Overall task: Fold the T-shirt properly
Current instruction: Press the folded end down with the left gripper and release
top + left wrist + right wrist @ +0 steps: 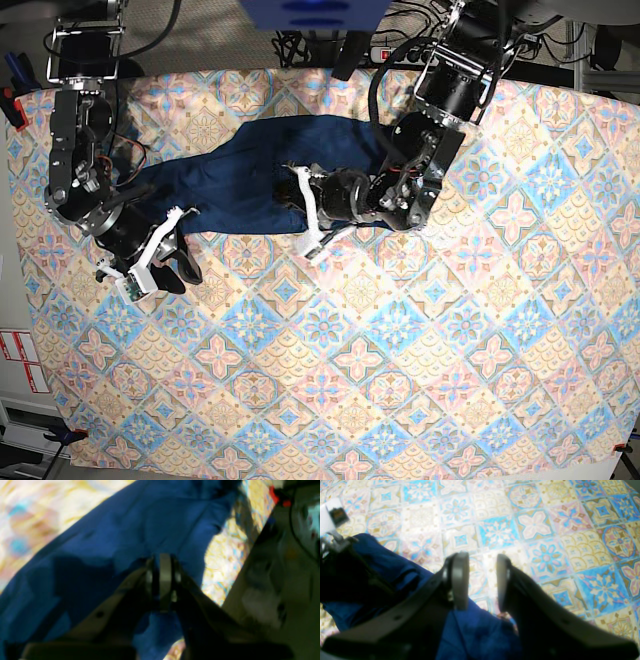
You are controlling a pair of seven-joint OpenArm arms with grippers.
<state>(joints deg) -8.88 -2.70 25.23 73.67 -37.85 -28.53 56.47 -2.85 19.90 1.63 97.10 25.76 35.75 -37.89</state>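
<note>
The left claw [162, 580] is pinched shut on a fold of the T-shirt [250, 170], its arm bent low over the tiled tabletop [400, 350]. The right claw [480, 580] is held with jaws parted, gripping nothing, angled down; the garment's edge lies just beneath and behind it.

A bright patterned tile-print cloth [400, 380] covers the table.

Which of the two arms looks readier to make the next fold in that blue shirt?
Probably the left. The left gripper is closed right on the T-shirt, near its middle edge. The right gripper hangs open by the shirt's end, holding nothing.
</note>
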